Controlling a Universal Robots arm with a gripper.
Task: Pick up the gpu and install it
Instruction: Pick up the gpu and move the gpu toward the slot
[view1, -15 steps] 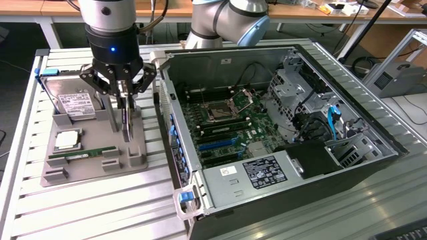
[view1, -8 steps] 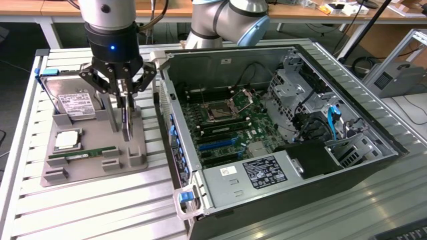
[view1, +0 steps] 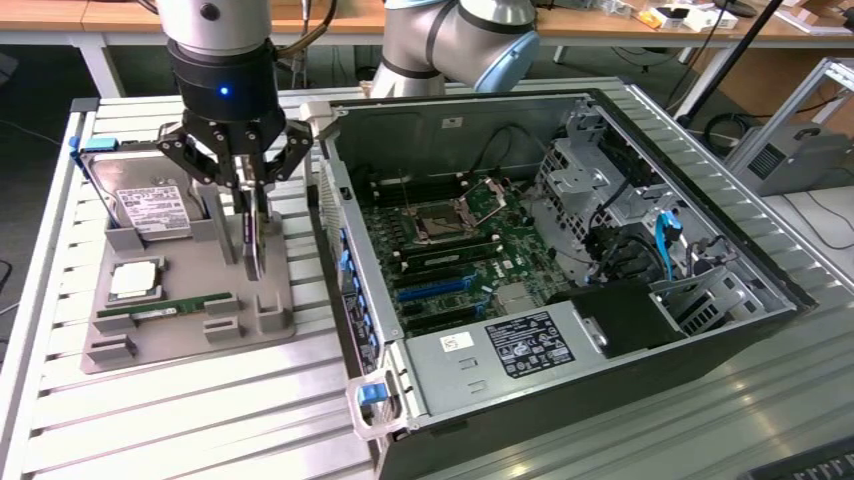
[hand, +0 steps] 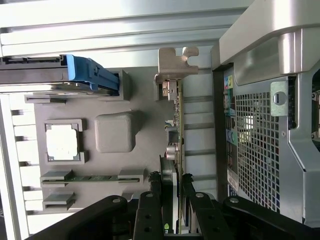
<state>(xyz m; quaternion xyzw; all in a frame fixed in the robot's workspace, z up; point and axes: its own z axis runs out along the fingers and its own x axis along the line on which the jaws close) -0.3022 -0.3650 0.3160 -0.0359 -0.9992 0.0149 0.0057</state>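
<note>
In the exterior view my gripper (view1: 248, 183) is closed partway onto the top edge of the gpu (view1: 252, 245). The gpu stands on edge on the grey holder tray (view1: 187, 345), between the hard drive (view1: 150, 205), whose white label I cannot read, and the open computer case (view1: 400, 130), whose sticker (view1: 530, 345) is likewise illegible. In the wrist view my fingers (hand: 149, 212) clamp it on both sides, and its silver bracket (hand: 175, 62) is at the far end.

Tray layout around the gripper (view1: 248, 185)

The gpu (view1: 252, 240) is stood on edge on the tray (view1: 187, 330), pinched straight under the gripper. The hard drive (view1: 154, 205) is parked to the exterior view's left of it, the RAM stick (view1: 167, 305) nearer the camera, and the PC case (view1: 467, 100) just beside on the right.
</note>
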